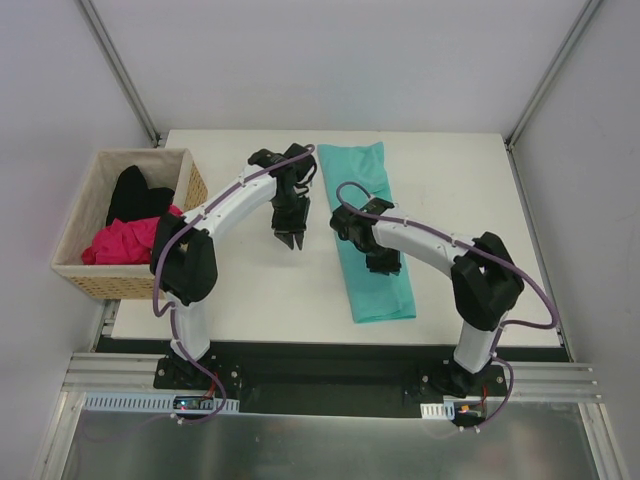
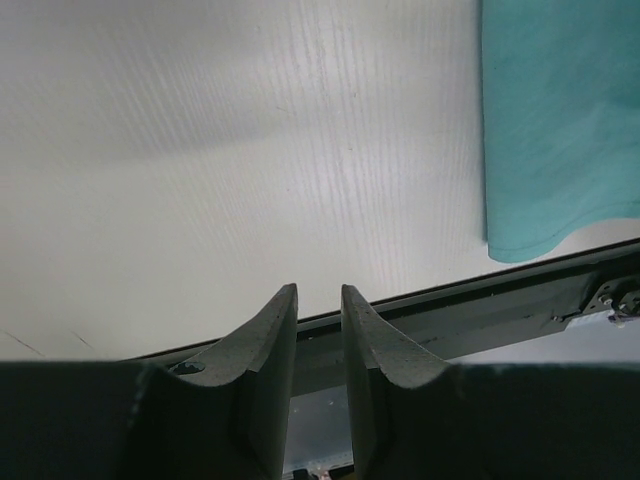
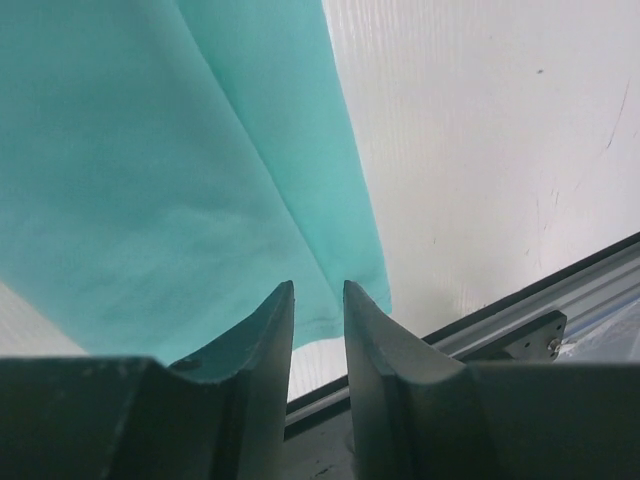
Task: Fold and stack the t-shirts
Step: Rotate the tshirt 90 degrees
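A teal t-shirt [image 1: 380, 295], folded into a long narrow strip, lies on the white table right of centre. My right gripper [image 1: 384, 264] hovers over the middle of the strip. In the right wrist view it [image 3: 318, 285] is open with nothing between its fingers, and the teal cloth [image 3: 150, 180] spreads out below. My left gripper [image 1: 293, 240] hangs over bare table just left of the strip. It [image 2: 320, 290] is open and empty, with the teal shirt's edge [image 2: 560, 130] at the upper right. A magenta pink t-shirt [image 1: 125, 242] and a black t-shirt [image 1: 135, 195] lie crumpled in the basket.
A woven wicker basket [image 1: 110, 285] stands off the table's left edge. The table's near edge meets a dark metal rail [image 2: 520, 300] where the arm bases are bolted. White walls enclose the table at the back and sides.
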{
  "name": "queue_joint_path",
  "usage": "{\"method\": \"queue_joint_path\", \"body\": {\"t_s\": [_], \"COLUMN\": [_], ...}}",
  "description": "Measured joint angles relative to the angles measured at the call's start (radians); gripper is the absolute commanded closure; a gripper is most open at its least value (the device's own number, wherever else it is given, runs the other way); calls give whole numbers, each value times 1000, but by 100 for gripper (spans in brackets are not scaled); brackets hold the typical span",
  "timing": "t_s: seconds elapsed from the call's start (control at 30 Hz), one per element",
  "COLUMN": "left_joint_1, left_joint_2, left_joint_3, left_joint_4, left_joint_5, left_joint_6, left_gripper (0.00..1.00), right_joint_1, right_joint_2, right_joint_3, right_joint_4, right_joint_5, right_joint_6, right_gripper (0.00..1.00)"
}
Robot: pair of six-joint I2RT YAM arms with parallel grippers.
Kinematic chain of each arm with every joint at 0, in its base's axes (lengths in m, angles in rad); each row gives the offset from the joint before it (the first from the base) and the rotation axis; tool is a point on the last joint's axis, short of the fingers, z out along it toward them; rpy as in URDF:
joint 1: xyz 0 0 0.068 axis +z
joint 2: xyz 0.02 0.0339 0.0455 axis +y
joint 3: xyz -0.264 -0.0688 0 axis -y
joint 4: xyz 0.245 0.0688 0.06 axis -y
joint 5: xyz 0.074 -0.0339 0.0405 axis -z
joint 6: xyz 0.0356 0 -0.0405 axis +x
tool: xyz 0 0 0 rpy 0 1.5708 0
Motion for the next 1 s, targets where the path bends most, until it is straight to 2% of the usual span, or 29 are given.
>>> {"method": "queue_joint_path", "body": {"t_s": [0.33,0.53,1.0], "left_joint_1": [54,98,104], "left_joint_2": [-109,-180,-187], "left_joint_3": [-62,-105,-128], "left_joint_4": [0,-2,0], "left_joint_5": [-67,-95,-100], "left_joint_6": [-2,-6,-27], "left_gripper": [76,76,76], "right_joint_1": [-221,-305,-335], "right_joint_2": [101,103,127], "right_joint_3": [97,116,-70], "right_joint_4": [24,50,153], "right_joint_5": [-16,-24,-117], "right_joint_6": [-137,-207,-264], "right_gripper": [74,75,78]}}
